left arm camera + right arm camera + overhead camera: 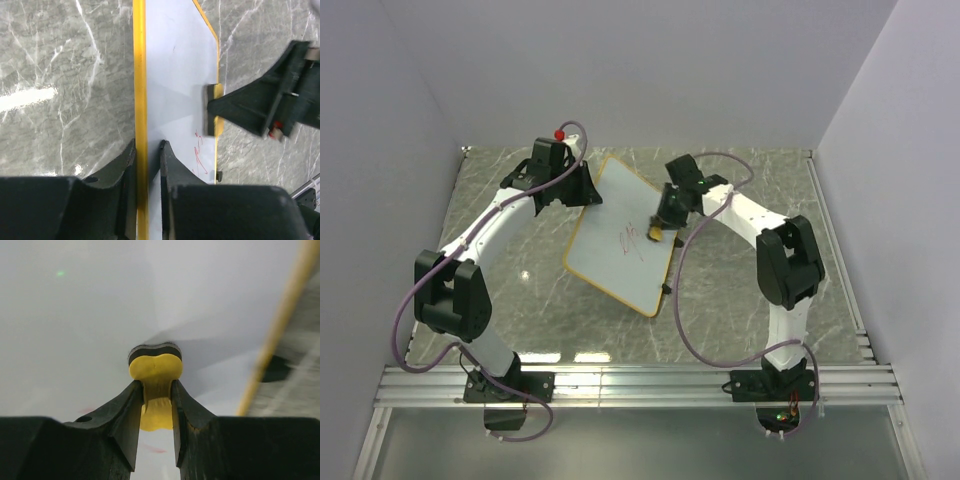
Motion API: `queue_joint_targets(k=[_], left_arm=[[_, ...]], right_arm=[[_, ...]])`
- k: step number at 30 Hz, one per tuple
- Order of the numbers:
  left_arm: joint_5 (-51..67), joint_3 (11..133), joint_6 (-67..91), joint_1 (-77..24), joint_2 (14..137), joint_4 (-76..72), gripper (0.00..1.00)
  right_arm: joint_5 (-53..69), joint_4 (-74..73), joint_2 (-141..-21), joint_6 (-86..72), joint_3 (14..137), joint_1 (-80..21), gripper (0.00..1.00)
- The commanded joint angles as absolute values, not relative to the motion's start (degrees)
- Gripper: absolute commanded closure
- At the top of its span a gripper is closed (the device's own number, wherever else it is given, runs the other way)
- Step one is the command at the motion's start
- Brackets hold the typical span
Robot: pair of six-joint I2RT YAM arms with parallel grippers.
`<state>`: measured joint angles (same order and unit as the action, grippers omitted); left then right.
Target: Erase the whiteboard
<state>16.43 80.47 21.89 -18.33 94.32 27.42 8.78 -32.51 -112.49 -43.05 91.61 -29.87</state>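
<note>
whiteboard (605,240): white, yellow-orange frame (140,75), red scribble (632,240) | eraser (156,367): yellow, black base | table (570,320): grey marble

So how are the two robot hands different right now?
The left gripper pinches the whiteboard by its yellow edge; the right gripper pinches a small yellow eraser. The left gripper sits at the board's rim, the right gripper over its face by the red scribble. Both are black and shut on something.

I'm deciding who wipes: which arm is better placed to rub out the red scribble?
Right. The right gripper holds the yellow eraser at the whiteboard, close to the red scribble. The left gripper is shut on the board's yellow frame, probably steadying it.
</note>
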Motion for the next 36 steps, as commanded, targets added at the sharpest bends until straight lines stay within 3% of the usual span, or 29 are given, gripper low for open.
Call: queue_joint_targets(k=[1, 9, 28, 33, 36], left_arm=[[17.6, 77.4, 16.7, -24.4, 97.6, 35.6, 1.0], [17.6, 77.2, 16.9, -25.3, 97.9, 35.1, 1.0], [16.7, 74.6, 17.7, -26.1, 96.9, 34.1, 1.0], [16.4, 74.2, 17.4, -26.1, 96.3, 34.1, 1.0], [16.1, 74.2, 17.3, -26.2, 96.2, 34.4, 1.0]], right_arm=[[4.9, -35.1, -114.1, -43.0, 81.5, -28.6, 1.0], [5.1, -33.9, -111.1, -43.5, 77.5, -28.8, 1.0], [12.5, -38.8, -119.0, -48.1, 112.5, -39.9, 1.0], [9.7, -38.8, -117.9, -46.1, 108.6, -39.4, 1.0], [8.7, -36.8, -115.8, -46.9, 98.2, -37.4, 1.0]])
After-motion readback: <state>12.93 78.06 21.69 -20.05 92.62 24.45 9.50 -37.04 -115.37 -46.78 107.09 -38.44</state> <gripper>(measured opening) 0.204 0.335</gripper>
